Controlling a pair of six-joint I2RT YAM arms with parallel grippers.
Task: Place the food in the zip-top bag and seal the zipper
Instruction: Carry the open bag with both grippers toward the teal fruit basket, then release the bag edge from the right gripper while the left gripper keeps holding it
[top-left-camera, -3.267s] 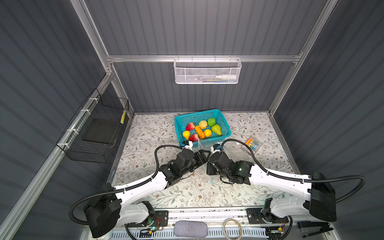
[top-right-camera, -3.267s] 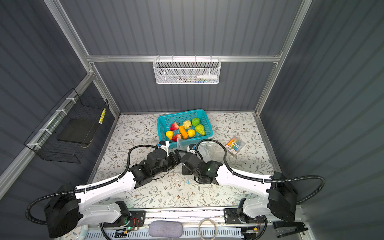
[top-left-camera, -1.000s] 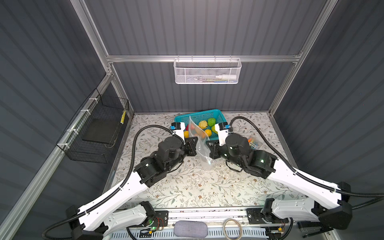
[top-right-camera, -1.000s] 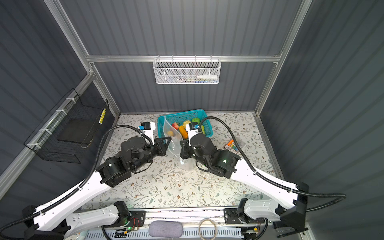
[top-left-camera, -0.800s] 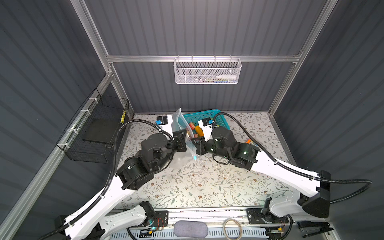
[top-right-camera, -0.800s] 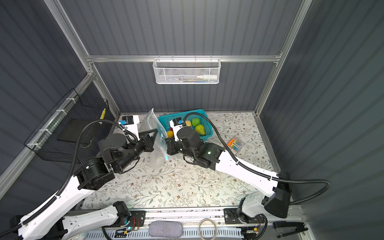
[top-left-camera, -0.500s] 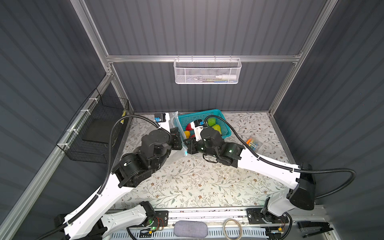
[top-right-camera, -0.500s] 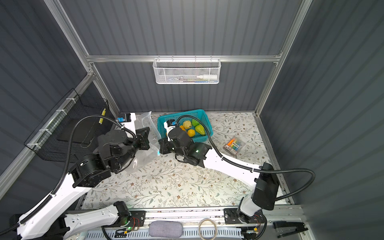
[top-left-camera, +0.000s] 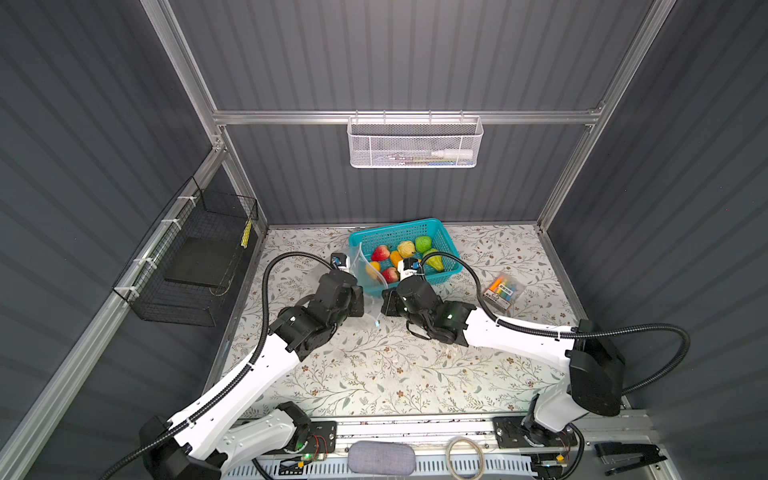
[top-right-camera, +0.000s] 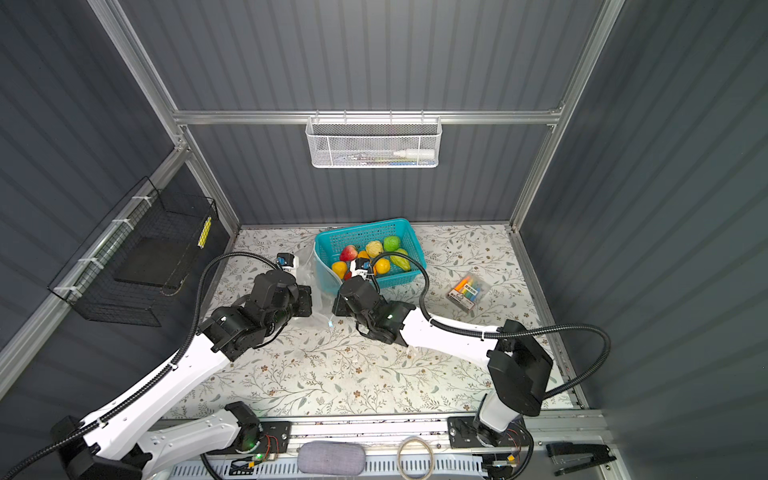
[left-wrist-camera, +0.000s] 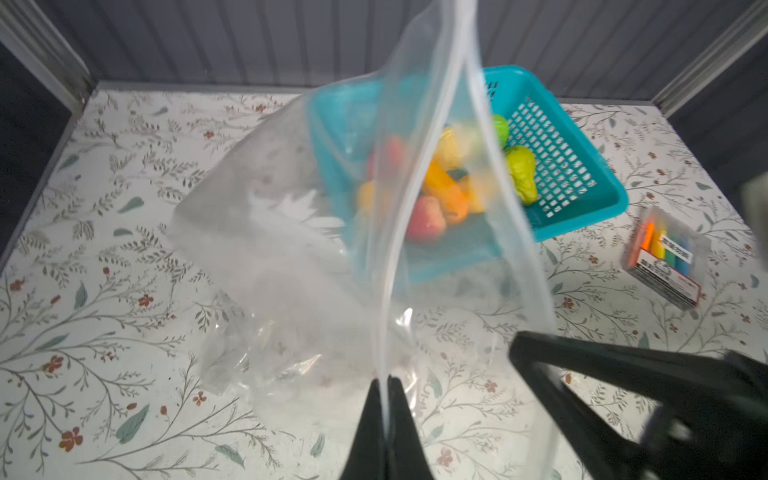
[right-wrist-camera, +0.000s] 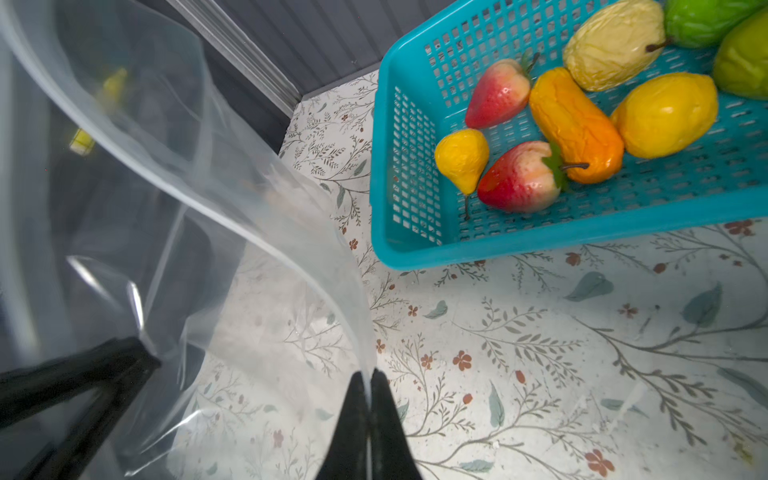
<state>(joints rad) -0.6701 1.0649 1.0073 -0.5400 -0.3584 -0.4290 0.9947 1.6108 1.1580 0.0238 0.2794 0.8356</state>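
Observation:
The clear zip-top bag (left-wrist-camera: 282, 257) hangs between both grippers with its mouth spread. Its bottom rests on the table just front-left of the teal basket (top-left-camera: 395, 230). My left gripper (left-wrist-camera: 386, 384) is shut on one rim strip of the zipper (left-wrist-camera: 399, 208). My right gripper (right-wrist-camera: 368, 378) is shut on the opposite rim (right-wrist-camera: 249, 232). In both top views a small light-blue slider tab (top-left-camera: 377, 323) (top-right-camera: 329, 323) dangles between the wrists. The food (top-left-camera: 399, 257) lies in the basket: two strawberries (right-wrist-camera: 519, 183), an orange piece (right-wrist-camera: 575, 124), yellow fruits (right-wrist-camera: 665, 114) and green ones (left-wrist-camera: 521, 174). Nothing shows inside the bag.
A packet of coloured sticks (top-left-camera: 505, 289) lies on the table right of the basket. A white mesh basket (top-left-camera: 415, 141) hangs on the back wall. A black wire basket (top-left-camera: 195, 257) hangs on the left wall. Both arms' cables loop near the teal basket.
Both arms swung the held bag leftward past the basket's front corner, then came down lower. The bag's bottom now touches the table. Both grips stayed shut.

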